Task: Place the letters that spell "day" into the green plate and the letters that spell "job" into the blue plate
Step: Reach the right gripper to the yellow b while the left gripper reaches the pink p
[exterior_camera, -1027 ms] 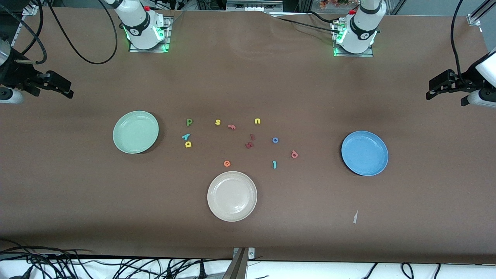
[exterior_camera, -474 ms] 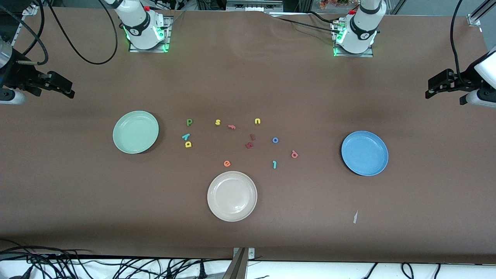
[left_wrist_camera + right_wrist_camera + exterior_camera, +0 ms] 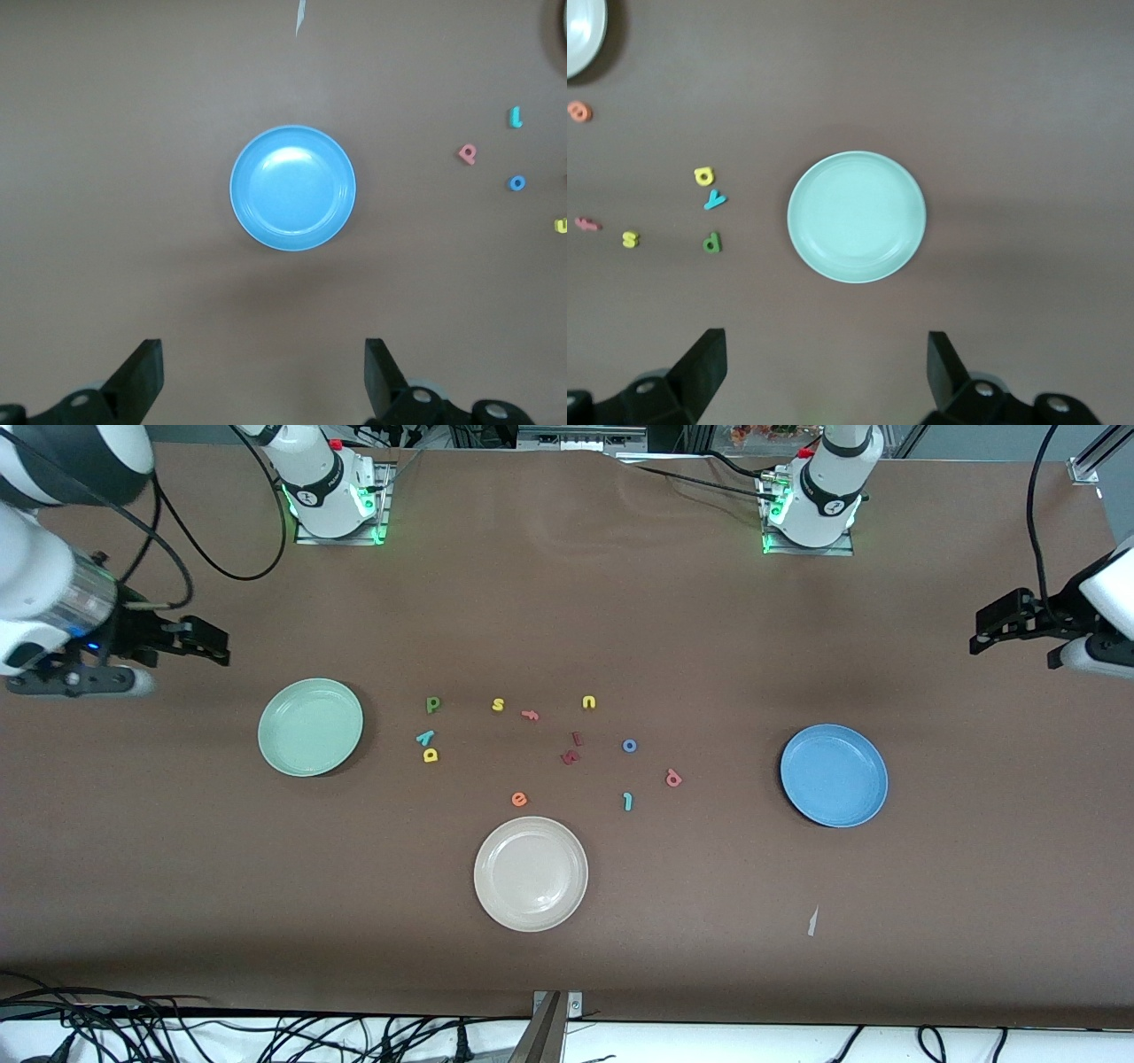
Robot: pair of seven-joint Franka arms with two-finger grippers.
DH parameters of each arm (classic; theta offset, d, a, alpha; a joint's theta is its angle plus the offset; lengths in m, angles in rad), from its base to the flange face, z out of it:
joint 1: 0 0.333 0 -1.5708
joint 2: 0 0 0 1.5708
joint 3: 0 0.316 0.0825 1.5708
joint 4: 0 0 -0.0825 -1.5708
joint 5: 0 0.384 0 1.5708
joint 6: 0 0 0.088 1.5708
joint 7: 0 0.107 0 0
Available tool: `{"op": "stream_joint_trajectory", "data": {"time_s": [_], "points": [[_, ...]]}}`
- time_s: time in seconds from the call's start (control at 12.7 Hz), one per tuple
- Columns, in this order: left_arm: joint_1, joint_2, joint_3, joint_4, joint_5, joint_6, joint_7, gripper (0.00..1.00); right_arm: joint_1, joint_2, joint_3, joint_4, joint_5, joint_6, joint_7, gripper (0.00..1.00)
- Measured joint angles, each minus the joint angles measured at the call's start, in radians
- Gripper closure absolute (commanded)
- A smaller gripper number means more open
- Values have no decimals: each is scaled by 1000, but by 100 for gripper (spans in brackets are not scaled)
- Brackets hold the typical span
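The green plate (image 3: 310,727) (image 3: 857,217) lies toward the right arm's end. Beside it are the dark green d (image 3: 432,705) (image 3: 711,242), teal y (image 3: 425,737) (image 3: 715,200) and yellow a (image 3: 431,755) (image 3: 703,176). The blue plate (image 3: 834,775) (image 3: 293,188) lies toward the left arm's end. Blue o (image 3: 630,746) (image 3: 516,183), pink b (image 3: 673,779) (image 3: 468,154) and teal j (image 3: 627,802) (image 3: 515,116) lie nearby on the table. My right gripper (image 3: 217,648) (image 3: 827,367) hangs open and empty high beside the green plate. My left gripper (image 3: 985,631) (image 3: 264,372) hangs open and empty high by the blue plate.
A cream plate (image 3: 531,873) sits nearest the front camera. Yellow s (image 3: 498,705), salmon f (image 3: 530,715), yellow u (image 3: 589,702), orange e (image 3: 519,799) and two dark red letters (image 3: 573,748) lie among the others. A paper scrap (image 3: 812,920) lies near the front edge.
The right arm has swung in from the table's end, bringing its gripper closer to the green plate. The left gripper has barely shifted. No letter has moved.
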Motion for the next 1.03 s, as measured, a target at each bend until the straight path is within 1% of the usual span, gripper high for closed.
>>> {"op": "stream_joint_trajectory", "data": {"time_s": [0.24, 0.32, 0.47, 0.63, 0.79, 1.03], "points": [[-32, 170, -7, 26, -13, 29, 0, 0, 72, 94, 4, -4, 0, 52, 8, 0], [-50, 207, -9, 37, -23, 36, 0, 0, 88, 125, 4, -4, 0, 72, 8, 0], [-98, 247, -10, 46, -50, 83, -28, 0, 112, 156, 4, -9, 0, 91, 16, 0], [-151, 282, -12, 46, -61, 140, -134, 0, 125, 177, 4, -47, 1, 166, 20, 1], [-213, 329, -15, 45, -62, 209, -261, 0, 135, 230, 6, -92, 1, 250, 25, 3], [-318, 422, -19, 43, -62, 364, -497, 0, 148, 323, 46, -119, 1, 376, 25, 1]]}}
